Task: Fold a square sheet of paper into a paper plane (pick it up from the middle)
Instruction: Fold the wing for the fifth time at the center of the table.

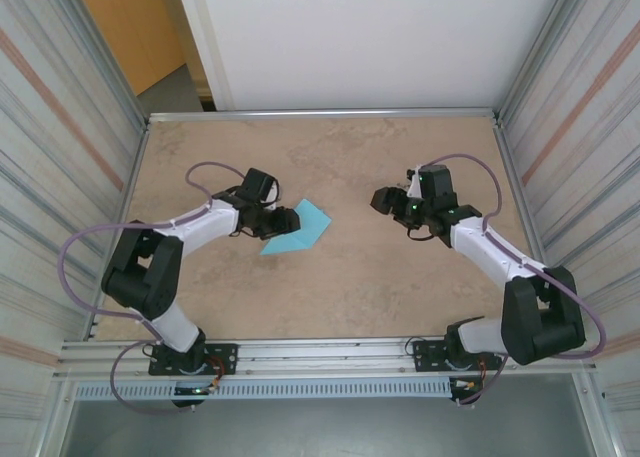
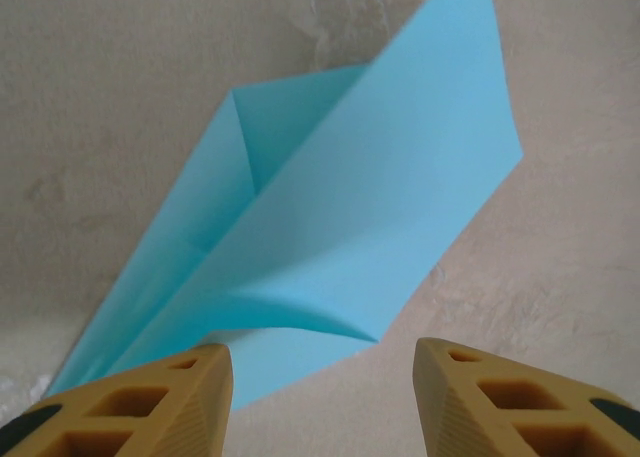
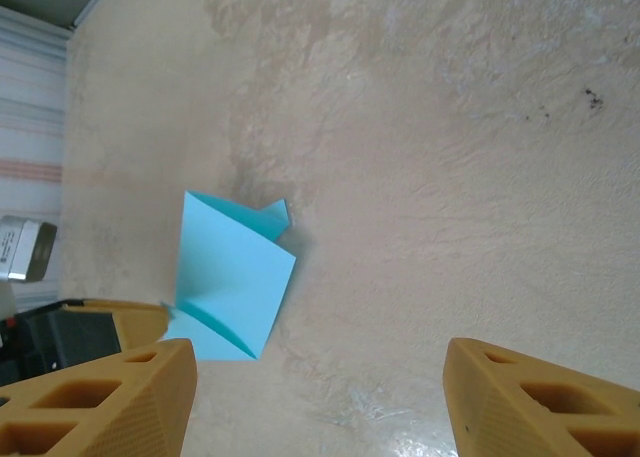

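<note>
The square sheet of paper (image 1: 303, 227) is light blue and lies partly folded on the table left of centre, with creased flaps and one layer lifting. In the left wrist view the paper (image 2: 330, 217) sits just ahead of my fingers, its near corner reaching beside the left fingertip (image 2: 180, 397). My left gripper (image 1: 290, 220) (image 2: 325, 397) is open at the sheet's left edge, with no paper pinched. My right gripper (image 1: 380, 199) (image 3: 320, 397) is open over bare table, to the right of the paper (image 3: 232, 277) and apart from it.
The tan stone-patterned table (image 1: 350, 287) has a metal rim (image 1: 320, 113) and ribbed side walls (image 1: 60, 127). Bare surface lies between the two grippers and toward the far edge. The left gripper's finger (image 3: 135, 319) shows beside the paper in the right wrist view.
</note>
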Controlling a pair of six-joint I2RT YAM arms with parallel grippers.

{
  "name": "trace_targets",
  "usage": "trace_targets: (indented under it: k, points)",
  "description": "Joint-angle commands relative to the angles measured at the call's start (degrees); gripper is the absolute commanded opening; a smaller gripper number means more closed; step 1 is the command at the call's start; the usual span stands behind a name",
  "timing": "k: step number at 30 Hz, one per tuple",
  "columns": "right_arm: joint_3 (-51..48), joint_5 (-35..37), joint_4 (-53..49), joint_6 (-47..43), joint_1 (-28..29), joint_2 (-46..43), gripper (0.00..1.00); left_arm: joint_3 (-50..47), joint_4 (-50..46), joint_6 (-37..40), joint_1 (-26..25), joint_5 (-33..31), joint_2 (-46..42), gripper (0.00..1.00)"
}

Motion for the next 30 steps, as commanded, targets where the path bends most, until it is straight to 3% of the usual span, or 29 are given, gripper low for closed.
trace_targets:
  k: [1, 13, 22, 30]
  points:
    - [0.87, 1.07, 1.16, 1.15, 1.44, 1.40, 0.66, 1.02, 1.65, -0.01, 1.10, 1.11, 2.33, 0.51]
    - [0.76, 1.53, 3.21, 7.39, 7.37, 5.72, 0.65, -0.72, 4.88, -6.69, 3.05, 4.07, 7.41, 0.51]
    - [1.40, 1.48, 7.48, 21.32, 16.91, 15.16, 0.62, -11.18, 22.23, -24.61, 2.59, 13.89, 6.76, 0.44]
    - [5.97, 1.88, 9.76, 24.06, 22.09, 22.32, 0.55, -12.48, 21.18, -24.97, 2.53, 12.76, 6.51, 0.43]
